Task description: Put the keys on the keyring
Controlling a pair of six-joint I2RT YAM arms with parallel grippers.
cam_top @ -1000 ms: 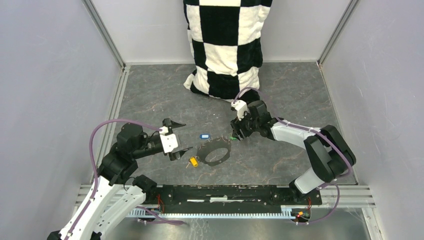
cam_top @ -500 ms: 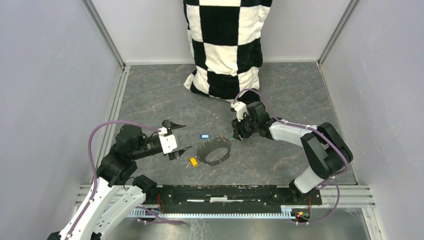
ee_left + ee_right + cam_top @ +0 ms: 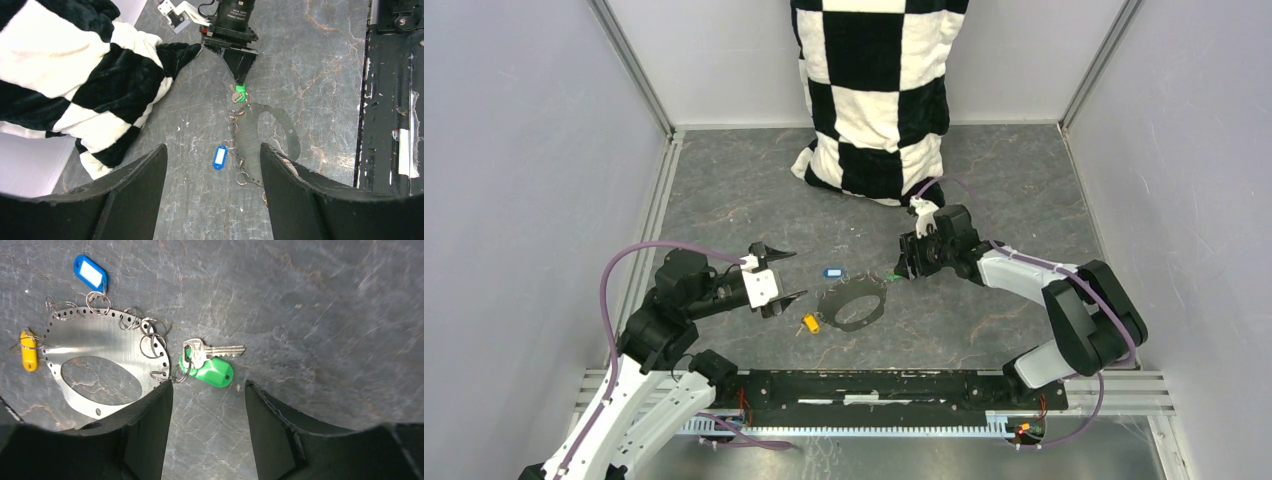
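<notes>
The big checkered cloth (image 3: 874,90) sits behind both grippers. The right gripper (image 3: 207,387) is low over the table, partly open and holding nothing. The left gripper (image 3: 212,148) hangs higher up, wide open and holding nothing.

The keyring (image 3: 90,337) lies flat on the table, just ahead of the right gripper and a bit to one side. It has small rings (image 3: 150,345) along its edge.

The green key (image 3: 212,372) lies right in front of the gap between the right gripper's fingers, very close. The blue key (image 3: 90,271) and the yellow key (image 3: 28,351) lie at the far side of the keyring from that gripper.

All three keys sit at the keyring's edge. I think the blue and yellow ones are hooked on. The green key's own ring touches a small ring, but I cannot tell if they are linked. If not, that is the job left.
</notes>
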